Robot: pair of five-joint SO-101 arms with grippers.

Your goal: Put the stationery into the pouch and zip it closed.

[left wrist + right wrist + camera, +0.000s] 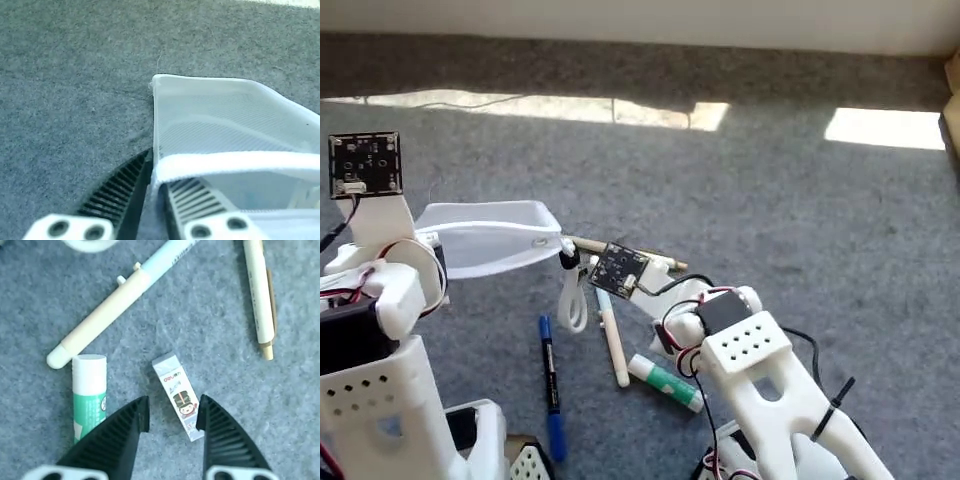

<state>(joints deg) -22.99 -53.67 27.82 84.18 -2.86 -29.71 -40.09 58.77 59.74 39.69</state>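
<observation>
The white mesh pouch (pixel 490 240) is held above the grey carpet with its mouth spread. My left gripper (pixel 156 172) is shut on the pouch's (pixel 225 125) rim at one end. My right gripper (pixel 172 415) is open, low over a small white eraser (pixel 177 396) that lies between its fingertips. A green and white glue stick (pixel 90 390) lies beside one black finger (pixel 135 422). A cream and light-blue pen (pixel 115 305) and a cream pen (pixel 260 295) lie farther off. In the high view a blue pen (pixel 550 385), the cream pen (pixel 613 345) and the glue stick (pixel 665 382) lie in front of the pouch.
A white strap loop (pixel 575 295) hangs from the pouch's zipper end. Another cream pen (pixel 620 248) lies just behind the right arm's camera board (pixel 618 268). Open carpet stretches to the back and right; sunlit patches (pixel 880 128) lie far back.
</observation>
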